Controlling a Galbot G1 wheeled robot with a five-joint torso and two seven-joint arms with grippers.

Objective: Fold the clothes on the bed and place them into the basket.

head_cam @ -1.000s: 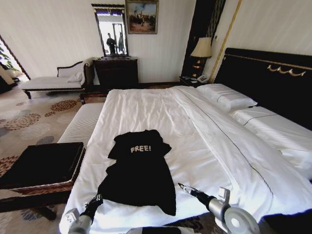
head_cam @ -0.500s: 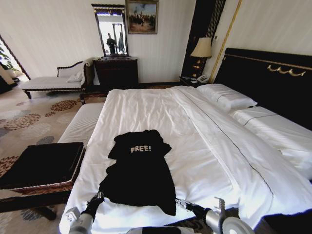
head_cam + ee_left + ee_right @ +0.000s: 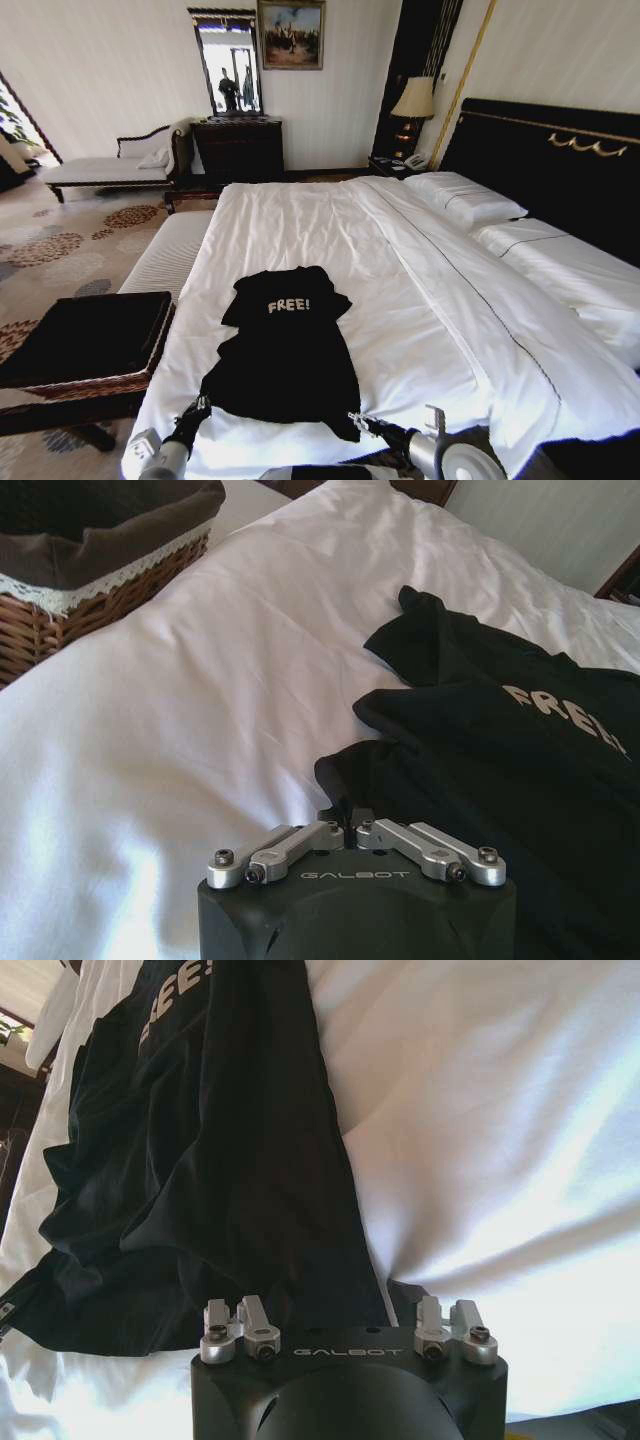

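**Both end effectors at the T-shirt's near hem**

At the bottom edge of the head view, the left end effector [image 3: 200, 407] sits at the near-left hem corner of the black short-sleeved T-shirt with white "FREE!" lettering [image 3: 290, 350], its fingers pressed together on the fabric edge. The right end effector [image 3: 356, 420] touches the near-right corner; its fingers look spread, fabric lying between them.

The shirt's long axis runs away from the robot up the frame, collar farthest, on the large bed with white duvet [image 3: 420, 300]. Both arms seem equally near. The brown woven wicker basket with black fabric lining [image 3: 85, 345] stands at lower left beside the bed.
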